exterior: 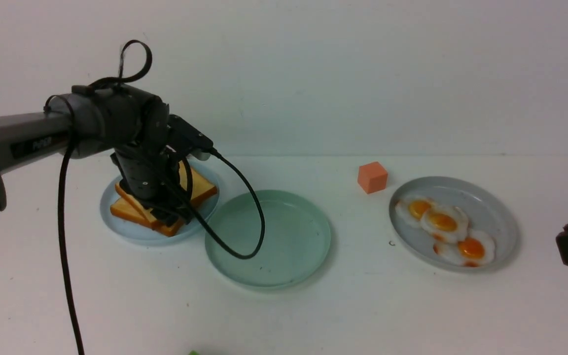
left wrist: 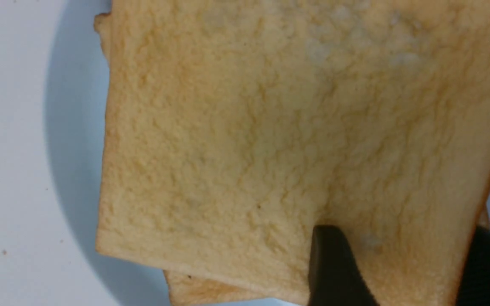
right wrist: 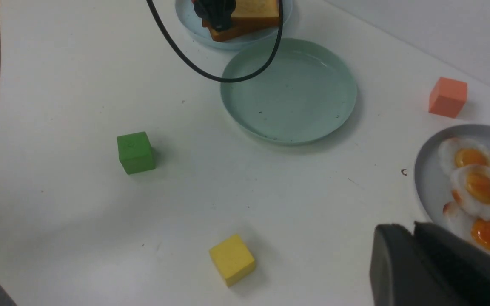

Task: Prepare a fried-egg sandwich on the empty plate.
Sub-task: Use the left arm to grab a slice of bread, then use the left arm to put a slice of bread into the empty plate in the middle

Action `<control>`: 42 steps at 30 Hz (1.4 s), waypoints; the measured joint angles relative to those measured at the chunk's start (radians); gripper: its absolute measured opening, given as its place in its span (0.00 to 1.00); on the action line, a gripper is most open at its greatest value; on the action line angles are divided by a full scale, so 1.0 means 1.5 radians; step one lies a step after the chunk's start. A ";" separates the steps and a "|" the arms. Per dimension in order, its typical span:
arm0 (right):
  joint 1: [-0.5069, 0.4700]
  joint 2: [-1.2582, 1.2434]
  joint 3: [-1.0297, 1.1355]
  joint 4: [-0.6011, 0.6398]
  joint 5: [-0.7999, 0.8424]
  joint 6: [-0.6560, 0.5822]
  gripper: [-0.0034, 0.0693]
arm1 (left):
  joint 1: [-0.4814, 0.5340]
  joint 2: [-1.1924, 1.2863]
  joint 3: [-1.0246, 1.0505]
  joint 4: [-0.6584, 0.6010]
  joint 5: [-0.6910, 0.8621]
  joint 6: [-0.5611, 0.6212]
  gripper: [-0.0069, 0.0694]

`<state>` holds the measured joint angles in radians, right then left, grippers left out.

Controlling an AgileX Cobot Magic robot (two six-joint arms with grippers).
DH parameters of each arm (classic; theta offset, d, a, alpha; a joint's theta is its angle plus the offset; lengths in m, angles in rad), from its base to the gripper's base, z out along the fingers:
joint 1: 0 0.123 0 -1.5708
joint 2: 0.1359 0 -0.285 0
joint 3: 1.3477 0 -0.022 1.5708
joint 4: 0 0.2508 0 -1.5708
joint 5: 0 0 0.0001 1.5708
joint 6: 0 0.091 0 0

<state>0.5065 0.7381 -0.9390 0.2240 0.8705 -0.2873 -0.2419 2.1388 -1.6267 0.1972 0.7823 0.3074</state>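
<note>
We see the left gripper [exterior: 170, 217] down over the round light blue plastic plate [exterior: 136, 235], which sits near the far edge of the white table [exterior: 363, 305], toward its left end. On that plate lie the square golden-brown toast slices [exterior: 200, 186], overlapping, with darker orange crusts. In the left wrist view its black fingers [left wrist: 334, 272] stand spread. One tip is over the face of the top slice and the other is just beyond its crust edge. We cannot tell whether either tip presses the bread.

The round mint-green plastic plate [exterior: 289, 241] lies bare just beside the blue plate, toward the middle of the table; their rims nearly touch. A black cable [exterior: 244, 254] from the left arm loops above its near-left rim.

Toward the right end sits the round grey plastic plate [exterior: 501, 212] with three white fried eggs [exterior: 442, 221], orange-yolked and overlapping in a row. A small orange cube [exterior: 372, 177] stands between the green and grey plates, closer to the far edge.

The right gripper [right wrist: 414, 229] hangs high above the table, off to the right of the grey plate, its fingers drawn together on nothing.

Nearer us, a green cube [right wrist: 135, 152] and a yellow cube [right wrist: 232, 259] stand well apart. Open table lies between them and the plates.
</note>
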 joint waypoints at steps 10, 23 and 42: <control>0.000 0.000 0.000 0.001 -0.002 0.000 0.17 | -0.001 -0.017 -0.003 -0.027 0.024 0.000 0.29; 0.000 0.000 0.000 0.002 -0.003 0.000 0.17 | -0.167 -0.194 0.028 -0.052 0.061 -0.020 0.19; 0.000 0.000 0.000 0.028 0.015 0.000 0.19 | -0.254 -0.157 0.174 -0.002 -0.088 -0.035 0.19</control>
<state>0.5065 0.7381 -0.9390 0.2668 0.8926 -0.2873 -0.6227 1.9032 -1.3661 0.1942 0.6506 0.2550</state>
